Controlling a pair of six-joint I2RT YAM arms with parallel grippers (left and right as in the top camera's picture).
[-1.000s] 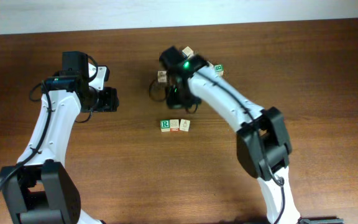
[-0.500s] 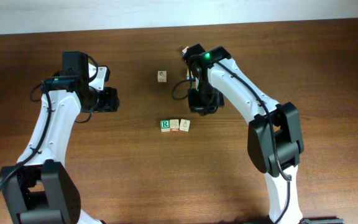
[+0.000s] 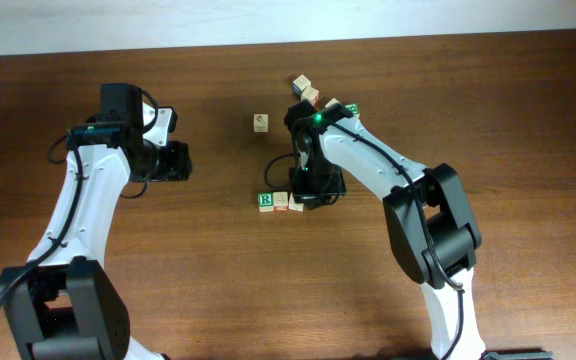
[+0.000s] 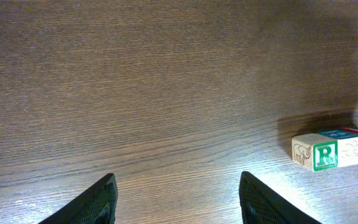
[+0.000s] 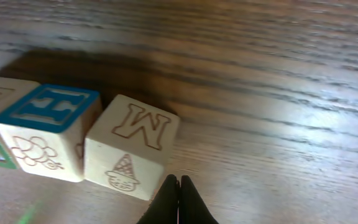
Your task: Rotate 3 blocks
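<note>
— While three blocks [image 3: 281,201] sit in a touching row mid-frame, is any rotated?
— Can't tell; likely all three remain. Right gripper [image 5: 178,194], fingers pinched shut and empty, is just beside the pale M block [image 5: 132,146]. Left gripper [image 4: 178,180] hangs spread and empty, well apart, left of centre.
— Faces?
— Green R block [image 4: 324,155], blue-H middle block [image 5: 45,127], then M.

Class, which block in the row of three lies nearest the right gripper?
The pale M block, at the row's end beside the right gripper; the blue H block lies farther.
</note>
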